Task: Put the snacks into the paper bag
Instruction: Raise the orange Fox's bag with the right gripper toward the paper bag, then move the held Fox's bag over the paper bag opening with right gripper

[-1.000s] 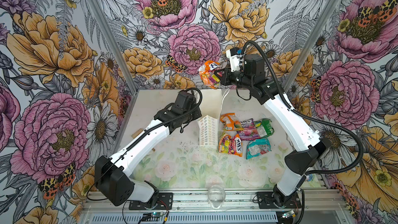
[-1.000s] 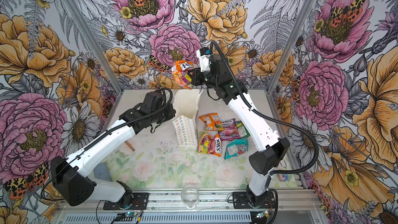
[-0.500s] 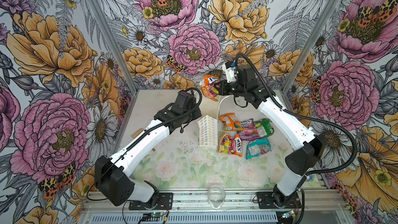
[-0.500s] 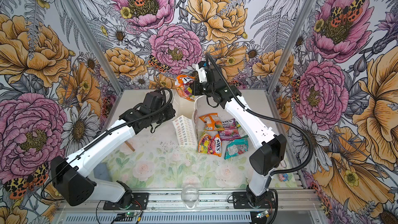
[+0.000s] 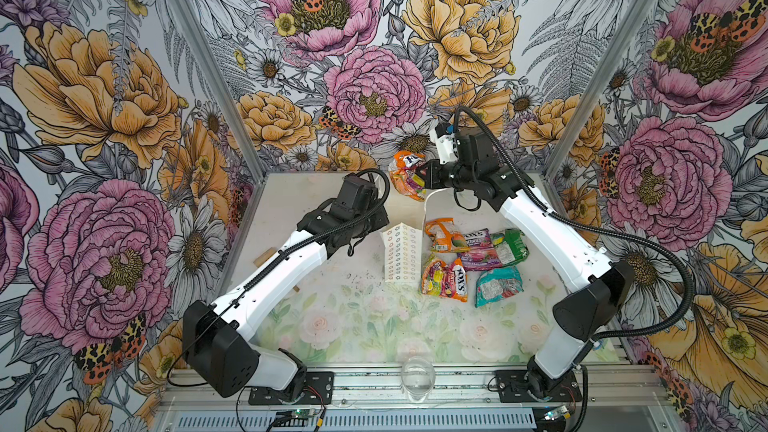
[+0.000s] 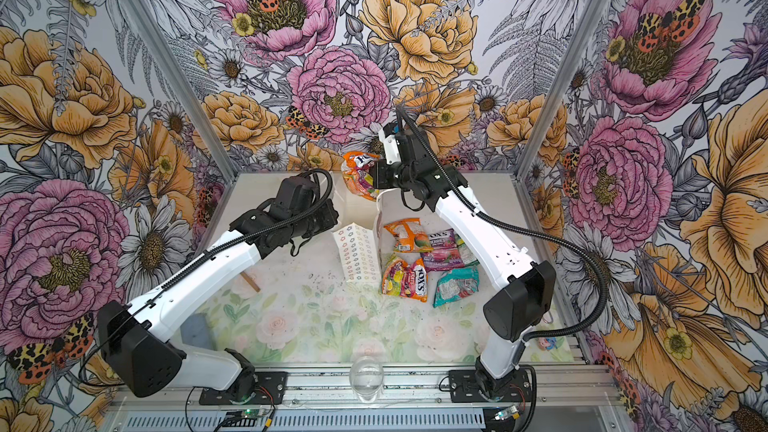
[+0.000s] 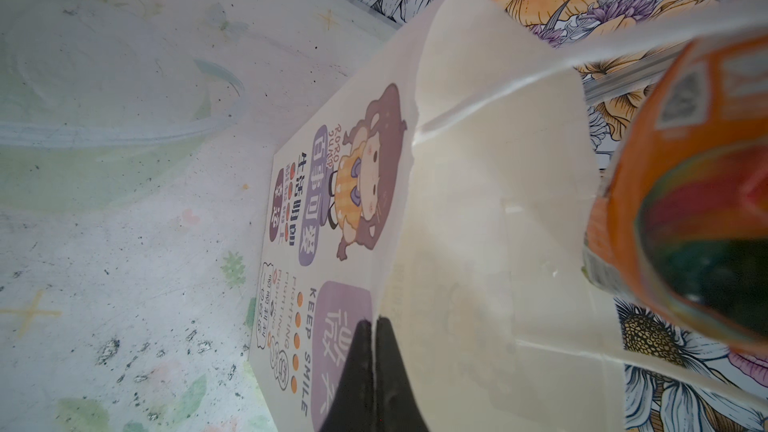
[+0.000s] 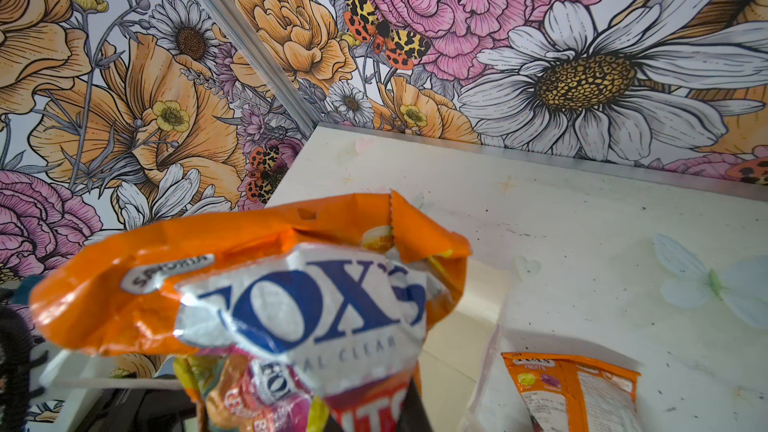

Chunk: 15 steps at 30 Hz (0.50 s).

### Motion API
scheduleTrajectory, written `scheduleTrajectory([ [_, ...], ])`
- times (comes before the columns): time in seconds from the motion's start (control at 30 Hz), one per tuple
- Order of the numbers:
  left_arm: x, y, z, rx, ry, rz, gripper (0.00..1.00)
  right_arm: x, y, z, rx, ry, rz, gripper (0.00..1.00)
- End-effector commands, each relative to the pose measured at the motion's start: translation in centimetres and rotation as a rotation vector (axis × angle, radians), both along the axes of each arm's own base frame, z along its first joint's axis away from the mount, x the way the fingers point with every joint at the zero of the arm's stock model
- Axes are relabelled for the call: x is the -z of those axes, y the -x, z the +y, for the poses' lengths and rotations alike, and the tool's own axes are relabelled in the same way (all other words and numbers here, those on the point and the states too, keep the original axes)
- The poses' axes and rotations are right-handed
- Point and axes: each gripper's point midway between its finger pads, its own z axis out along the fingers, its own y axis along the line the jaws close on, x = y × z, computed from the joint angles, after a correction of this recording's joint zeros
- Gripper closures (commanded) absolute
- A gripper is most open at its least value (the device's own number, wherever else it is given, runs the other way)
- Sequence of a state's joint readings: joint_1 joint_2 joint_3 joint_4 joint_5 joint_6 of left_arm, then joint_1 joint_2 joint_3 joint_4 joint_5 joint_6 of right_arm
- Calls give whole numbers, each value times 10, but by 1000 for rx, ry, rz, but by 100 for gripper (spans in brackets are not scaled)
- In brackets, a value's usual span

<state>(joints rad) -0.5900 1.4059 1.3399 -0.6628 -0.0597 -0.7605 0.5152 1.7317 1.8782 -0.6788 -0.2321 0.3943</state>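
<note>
Orange snack packet (image 5: 405, 178) pinched in right tool (image 5: 424, 173) — hung by the paper bag (image 5: 400, 252) mouth, left tool (image 7: 373, 328) clamped on its rim.

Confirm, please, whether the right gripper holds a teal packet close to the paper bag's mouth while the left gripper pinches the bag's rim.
Not teal: the right gripper holds an orange packet lettered FOX'S, as the right wrist view shows. It is close to the mouth of the paper bag, whose rim the left gripper pinches.
</note>
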Motion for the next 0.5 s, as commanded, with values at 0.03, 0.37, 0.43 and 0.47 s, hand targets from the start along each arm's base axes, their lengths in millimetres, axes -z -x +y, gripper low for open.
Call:
scheduleTrajectory([
  [0.03, -11, -5, -6, 4, 11, -24, 100, -42, 8, 3, -15, -39, -97, 100],
  [0.37, -10, -7, -8, 7, 0, -26, 100, -53, 9, 18, -39, -57, -108, 100],
  [0.43, -9, -8, -8, 6, -1, -24, 100, -54, 8, 19, -31, -66, -100, 100],
  [0.47, -9, -9, -8, 4, -2, -25, 100, -54, 8, 20, -30, -71, -91, 100],
])
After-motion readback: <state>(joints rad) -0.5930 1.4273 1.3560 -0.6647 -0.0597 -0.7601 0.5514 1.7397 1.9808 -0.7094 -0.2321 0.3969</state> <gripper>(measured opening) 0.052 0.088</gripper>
